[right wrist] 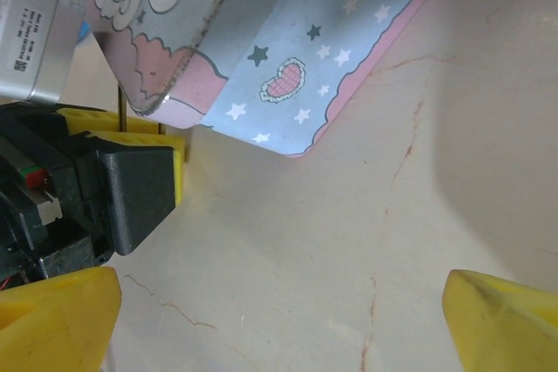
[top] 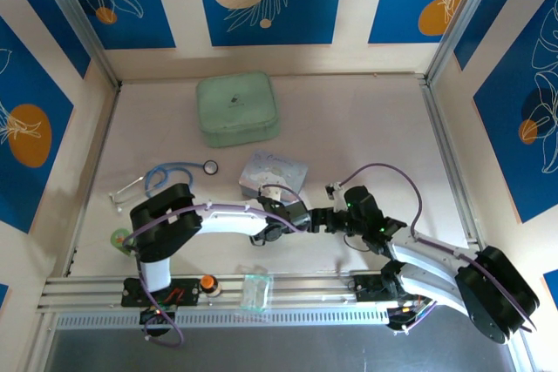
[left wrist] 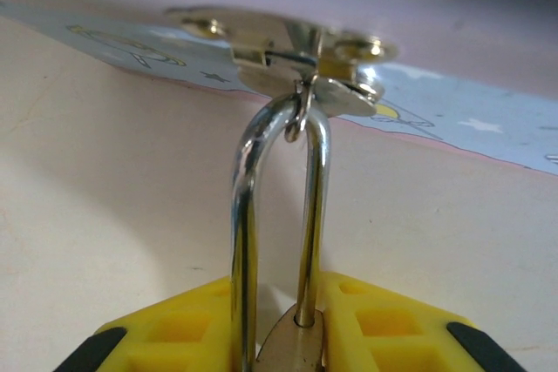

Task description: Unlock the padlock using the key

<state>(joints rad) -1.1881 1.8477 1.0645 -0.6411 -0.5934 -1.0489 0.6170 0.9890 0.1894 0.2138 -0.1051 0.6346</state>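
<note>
The left end effector point(left wrist: 290, 337) is clamped on the padlock point(left wrist: 292, 353), whose shackle point(left wrist: 311, 215) runs lengthwise away into the tin's point(left wrist: 462, 124) hasp point(left wrist: 279, 32), while the right end effector point(right wrist: 279, 328), fingers spread and holding nothing, faces it just beside the tin.

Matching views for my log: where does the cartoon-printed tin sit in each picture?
Top external: cartoon-printed tin at centre, just beyond the left gripper.
Left wrist: tin edge crosses the top, the padlock hooked on its clasp.
Right wrist: tin at upper centre.
Shared landmark: the left gripper, next to the tin.
</note>
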